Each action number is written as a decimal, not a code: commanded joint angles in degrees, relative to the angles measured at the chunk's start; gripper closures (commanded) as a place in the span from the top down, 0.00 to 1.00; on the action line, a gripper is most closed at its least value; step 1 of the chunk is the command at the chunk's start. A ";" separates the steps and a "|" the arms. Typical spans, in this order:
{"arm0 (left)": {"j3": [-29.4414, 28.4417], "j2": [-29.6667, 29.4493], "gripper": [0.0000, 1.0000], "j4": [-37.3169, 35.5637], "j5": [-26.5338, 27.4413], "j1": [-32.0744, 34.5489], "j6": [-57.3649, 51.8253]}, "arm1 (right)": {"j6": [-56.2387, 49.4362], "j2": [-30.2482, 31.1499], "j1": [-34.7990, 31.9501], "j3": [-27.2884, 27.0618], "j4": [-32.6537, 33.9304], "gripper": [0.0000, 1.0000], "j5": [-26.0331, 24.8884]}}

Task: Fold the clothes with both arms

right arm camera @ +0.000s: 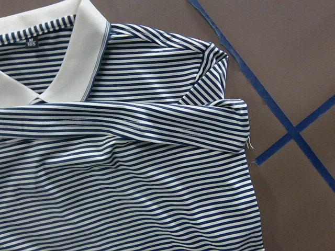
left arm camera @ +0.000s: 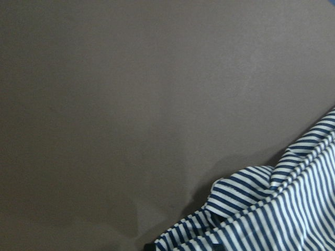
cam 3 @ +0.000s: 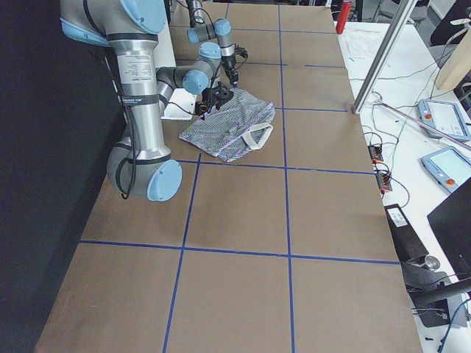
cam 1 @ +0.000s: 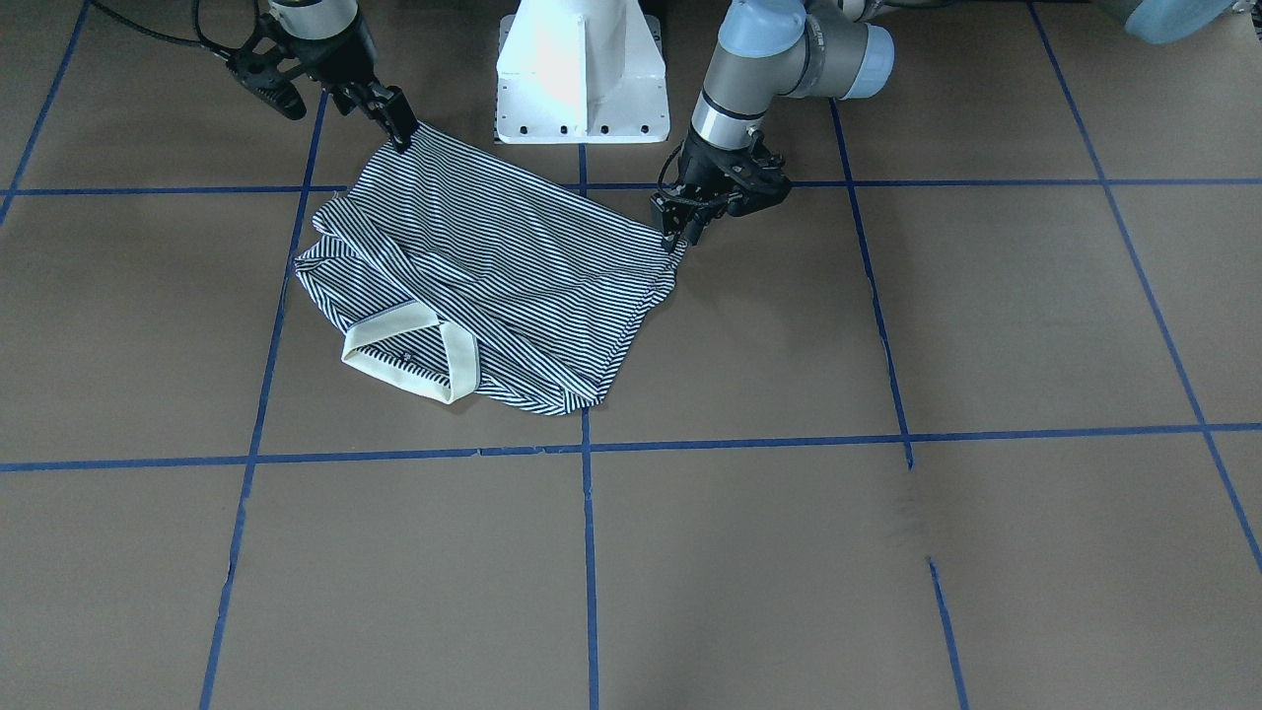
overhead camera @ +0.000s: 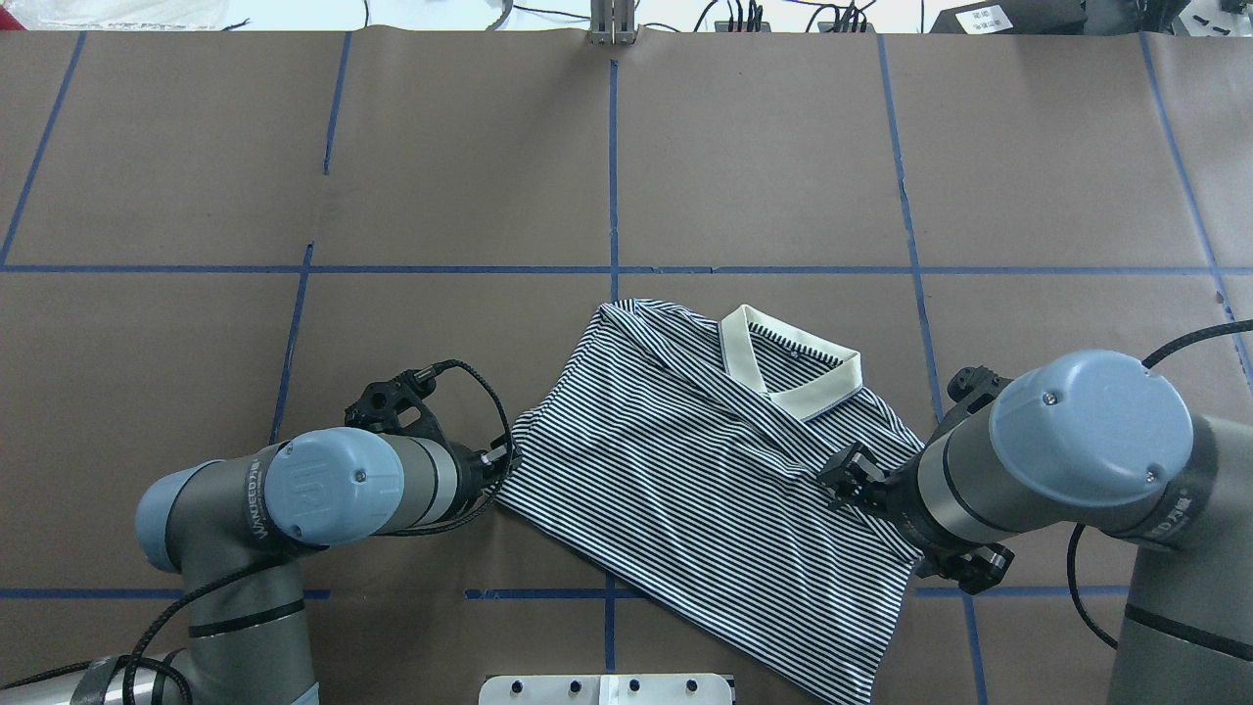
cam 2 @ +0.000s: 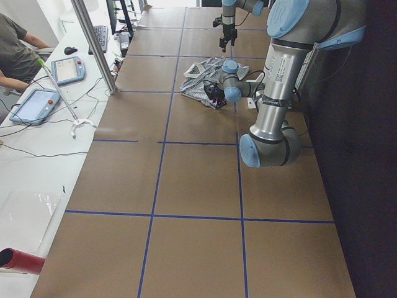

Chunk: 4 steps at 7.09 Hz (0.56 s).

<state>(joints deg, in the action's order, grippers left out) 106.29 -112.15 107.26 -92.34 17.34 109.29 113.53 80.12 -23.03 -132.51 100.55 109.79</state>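
The striped polo shirt (cam 1: 493, 266) lies flat in front of the base, cream collar (cam 1: 389, 325) on the far side and one sleeve folded across the chest (right arm camera: 131, 128). My left gripper (cam 1: 678, 235) is low at the hem corner on my left and part open around it; the cloth bunches there (left arm camera: 272, 214). It also shows in the overhead view (overhead camera: 504, 460). My right gripper (overhead camera: 844, 478) hangs in the air over the shirt's right side (overhead camera: 685, 490). It looks open and holds nothing. In the front view its fingertips (cam 1: 402, 133) only line up with the other hem corner.
The white pedestal base (cam 1: 582, 89) stands just behind the shirt. Blue tape lines (cam 1: 588, 552) grid the brown table. In the exterior left view a metal post (cam 2: 93, 43), tablets (cam 2: 34, 102) and a seated person (cam 2: 15, 46) are along the operators' side.
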 commanded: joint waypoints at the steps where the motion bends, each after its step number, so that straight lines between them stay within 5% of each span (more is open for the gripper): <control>1: -0.38 -0.79 0.46 -1.36 0.59 -0.81 -0.05 | 0.02 -0.05 -0.17 0.06 0.09 1.00 -0.01; 4: -0.82 -0.79 0.46 -1.36 1.02 -1.87 -0.13 | 0.02 0.04 -0.35 0.14 0.09 1.00 -0.10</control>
<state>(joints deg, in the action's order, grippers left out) 105.64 -112.90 105.92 -91.45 15.82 109.23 113.55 80.14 -23.27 -132.38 100.63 109.72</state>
